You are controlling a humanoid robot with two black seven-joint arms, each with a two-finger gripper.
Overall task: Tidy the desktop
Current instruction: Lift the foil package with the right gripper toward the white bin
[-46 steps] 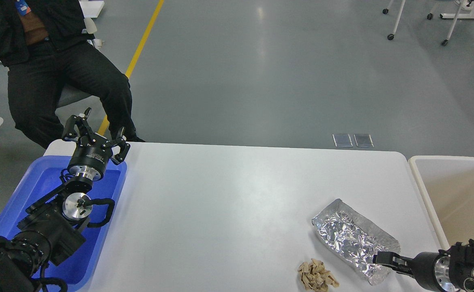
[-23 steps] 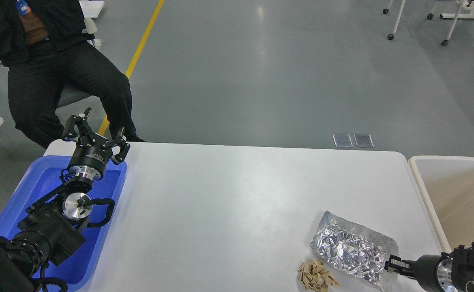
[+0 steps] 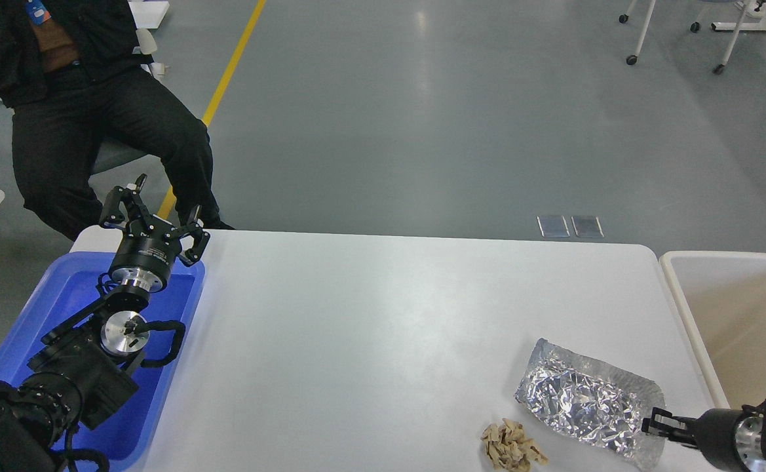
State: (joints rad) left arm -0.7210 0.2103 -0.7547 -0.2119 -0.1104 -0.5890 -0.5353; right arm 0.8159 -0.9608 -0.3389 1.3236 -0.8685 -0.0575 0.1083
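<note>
The white desktop [image 3: 369,328] fills the middle of the head view. A crinkled silver foil bag [image 3: 586,403] lies flat near its front right. A small crumpled brown paper wad [image 3: 510,447] lies just left of it at the front edge. My right gripper [image 3: 656,424] comes in low from the right and is shut on the bag's near right corner. My left gripper [image 3: 155,211] is open and empty, held up over the far end of the blue tray [image 3: 61,288].
A cream-rimmed beige bin [image 3: 684,308] stands against the table's right edge, close to the bag. My left arm lies over the blue tray at the left. A seated person in black [image 3: 94,118] is behind the table's far left corner.
My right gripper has drawn back to the right, and the foil bag has swung round and slid right toward the bin with it. The left arm and the paper wad have not moved.
</note>
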